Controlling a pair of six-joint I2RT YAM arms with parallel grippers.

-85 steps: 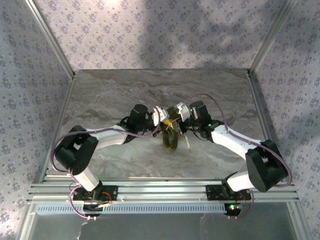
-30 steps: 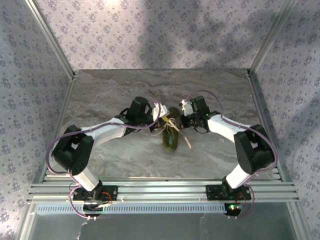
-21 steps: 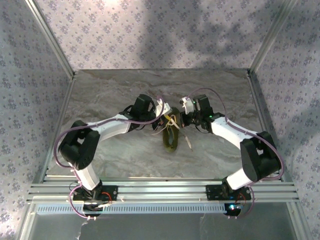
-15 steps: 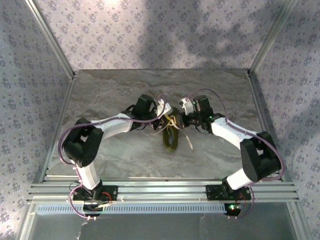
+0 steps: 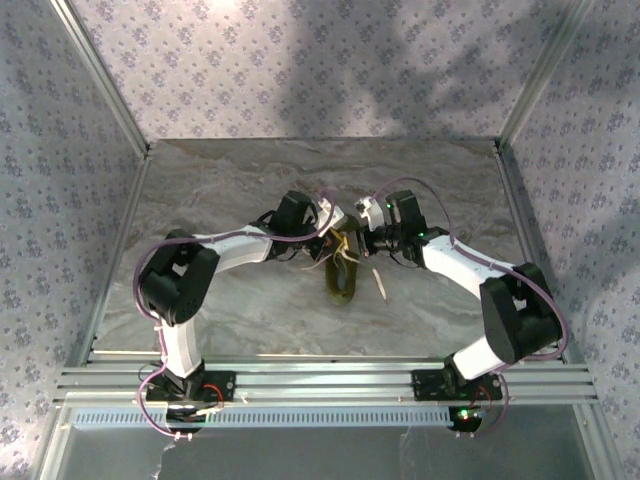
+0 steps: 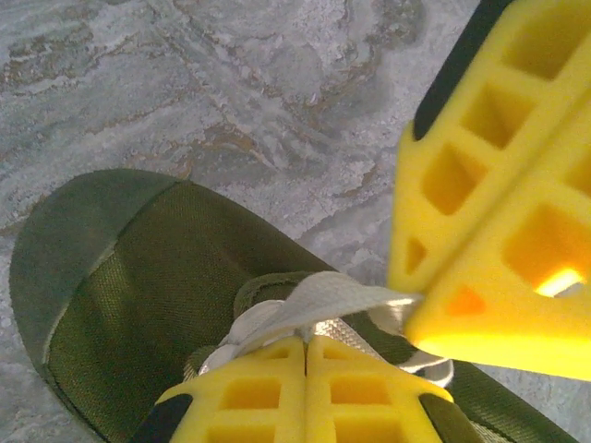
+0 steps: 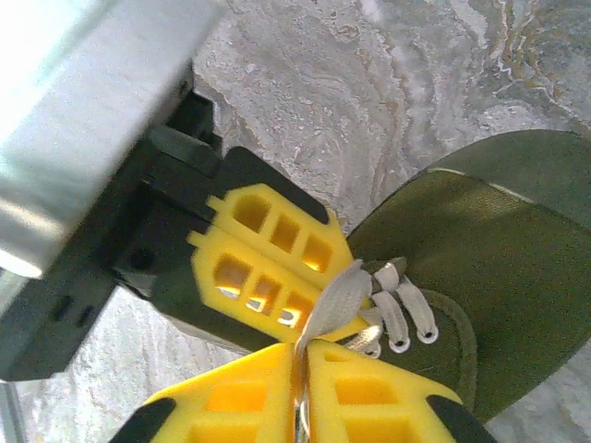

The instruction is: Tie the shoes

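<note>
One olive-green shoe (image 5: 342,283) is lying on the marble tabletop (image 5: 220,190) just beneath both end effectors, its whitish laces (image 6: 314,297) rising between them. The right end effector (image 7: 301,360) is pinching a lace strand. The left end effector (image 6: 305,349) is holding its fingers pressed together against the laces.

Grey marbled table (image 5: 200,190), olive-green shoe (image 5: 342,287) near its middle, whitish lace (image 5: 379,283) just beside.

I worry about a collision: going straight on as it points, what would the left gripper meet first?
Likely the shoe just beyond the lace its fingers pinch; the right gripper sits close alongside, depth unclear.
</note>
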